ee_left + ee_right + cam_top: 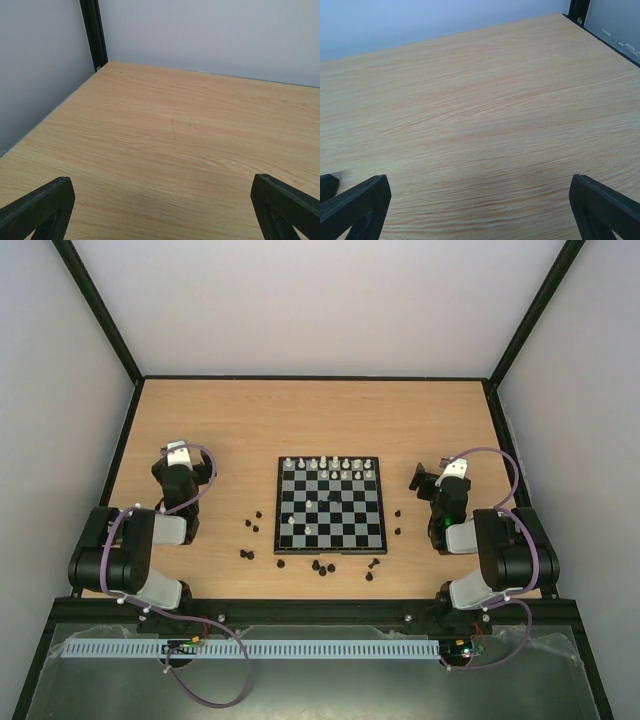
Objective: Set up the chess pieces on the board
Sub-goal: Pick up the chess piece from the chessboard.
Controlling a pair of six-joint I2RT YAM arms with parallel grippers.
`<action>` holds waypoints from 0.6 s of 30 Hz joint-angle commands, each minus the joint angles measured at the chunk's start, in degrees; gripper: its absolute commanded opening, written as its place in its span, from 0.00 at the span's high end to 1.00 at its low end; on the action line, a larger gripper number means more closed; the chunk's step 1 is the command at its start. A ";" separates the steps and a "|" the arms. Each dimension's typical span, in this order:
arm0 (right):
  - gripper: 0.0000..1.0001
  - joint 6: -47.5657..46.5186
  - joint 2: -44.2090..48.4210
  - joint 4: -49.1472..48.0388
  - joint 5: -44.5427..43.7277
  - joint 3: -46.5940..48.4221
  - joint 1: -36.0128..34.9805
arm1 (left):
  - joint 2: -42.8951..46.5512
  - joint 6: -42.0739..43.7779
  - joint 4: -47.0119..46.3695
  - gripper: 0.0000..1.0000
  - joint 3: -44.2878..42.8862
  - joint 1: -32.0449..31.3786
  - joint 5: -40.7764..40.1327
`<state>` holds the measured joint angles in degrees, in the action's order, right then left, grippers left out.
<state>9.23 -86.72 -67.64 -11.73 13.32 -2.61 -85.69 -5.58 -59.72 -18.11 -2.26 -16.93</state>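
- Left gripper (160, 202): the two black fingers (37, 207) are spread wide apart and hold nothing. Only bare wood shows between them.
- Right gripper (480, 202): the fingers are spread just as wide and are also empty, with plain wood grain between them.
- Both grippers point toward the far side of the table (220, 415), one on each side of the board and well apart from it.
- Board (345, 517): a small black and light-grey checked square lying flat in the middle of the table, between the two arms.
- White pieces (330, 462): most stand in a line along the far edge of the board. A few stand in the next row toward the right, and a couple stand alone nearer the left and middle squares.
- Black pieces (320, 567): most are loose on the wood off the board.
  - A cluster lies just beside the near edge.
  - A few lie to the left.
  - Two lie just off the right edge.
- The pieces are too small to tell which kind each one is.
- Walls (60, 390): plain pale panels with black frame posts enclose the table.
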 commanded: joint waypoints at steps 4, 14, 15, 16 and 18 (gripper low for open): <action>0.01 0.01 -0.12 -2.71 -0.93 0.17 -0.07 | -0.18 -0.39 -2.76 0.00 -0.26 0.23 0.32; 0.01 0.01 -0.12 -2.75 -0.94 0.06 -0.11 | 0.56 -0.56 -1.97 0.00 -0.32 0.17 -0.61; 0.01 -0.04 -0.12 -2.82 -0.93 0.07 -0.11 | 1.54 -1.39 1.88 0.01 -2.09 0.05 -2.42; 0.01 -0.36 -0.05 -2.88 -0.25 0.06 -0.11 | 2.60 -2.96 7.58 0.00 -4.19 -0.01 -4.84; 0.01 -0.49 -0.01 -2.52 0.47 0.15 -0.02 | 4.21 -7.69 16.96 0.00 -7.84 -0.02 -10.00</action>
<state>9.21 -86.72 -67.64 -11.57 13.32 -2.61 -84.93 -6.90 -55.22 -19.79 -2.31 -18.98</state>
